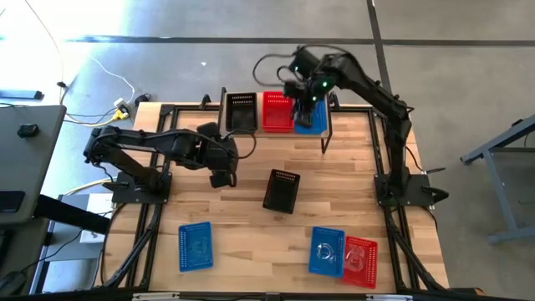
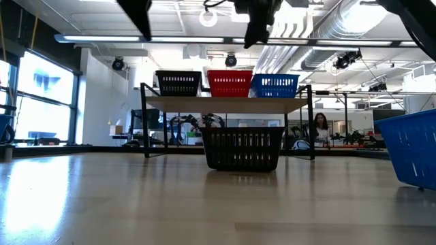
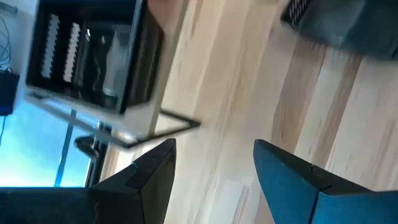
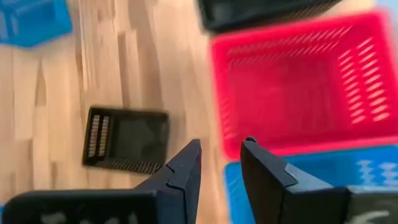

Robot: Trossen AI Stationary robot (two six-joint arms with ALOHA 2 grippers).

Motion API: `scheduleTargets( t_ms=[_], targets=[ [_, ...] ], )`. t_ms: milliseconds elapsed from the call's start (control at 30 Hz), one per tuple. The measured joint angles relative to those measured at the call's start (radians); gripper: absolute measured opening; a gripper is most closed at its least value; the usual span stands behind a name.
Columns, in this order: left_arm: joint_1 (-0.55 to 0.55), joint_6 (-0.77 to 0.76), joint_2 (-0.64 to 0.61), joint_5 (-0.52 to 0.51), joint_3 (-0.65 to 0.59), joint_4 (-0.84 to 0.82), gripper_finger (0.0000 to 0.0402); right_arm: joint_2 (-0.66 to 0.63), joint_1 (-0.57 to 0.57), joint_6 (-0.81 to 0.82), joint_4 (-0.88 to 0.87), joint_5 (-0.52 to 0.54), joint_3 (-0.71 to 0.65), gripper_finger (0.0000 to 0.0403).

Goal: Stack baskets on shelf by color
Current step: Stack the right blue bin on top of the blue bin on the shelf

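Right end effector [image 1: 304, 102] hangs over the shelf [image 1: 326, 127], fingers slightly parted, holding nothing; left end effector [image 1: 222, 177] hovers wide over the bench [image 1: 242, 226]. We count seven baskets: three blue, two red, two black. On the shelf sit a black basket [image 1: 241, 111], a red basket [image 1: 277, 110] and a blue basket [image 1: 312, 119]; the rest lie on the bench.

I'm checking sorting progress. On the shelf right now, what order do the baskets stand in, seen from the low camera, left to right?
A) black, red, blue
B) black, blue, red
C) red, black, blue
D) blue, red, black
A: in the low view the shelf carries the black basket, then the red basket, then the blue basket.
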Motion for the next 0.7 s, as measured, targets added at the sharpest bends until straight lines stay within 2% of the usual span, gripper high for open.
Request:
scheduleTargets(
  t_ms=[133, 367, 700],
  targets=[
    [-0.009, -0.008, -0.063, 0.005, -0.071, 0.029, 0.0204, -0.001, 0.087, 0.097, -0.057, 0.069, -0.019, 0.0098],
    [-0.011, -0.010, -0.172, -0.003, -0.152, 0.028, 0.0204, -0.007, 0.234, 0.258, -0.053, 0.161, -0.113, 0.0098],
    [-0.009, 0.070, -0.256, -0.013, -0.161, 0.031, 0.0204, -0.104, 0.430, 0.536, -0.049, 0.249, -0.383, 0.0098]
  ],
)
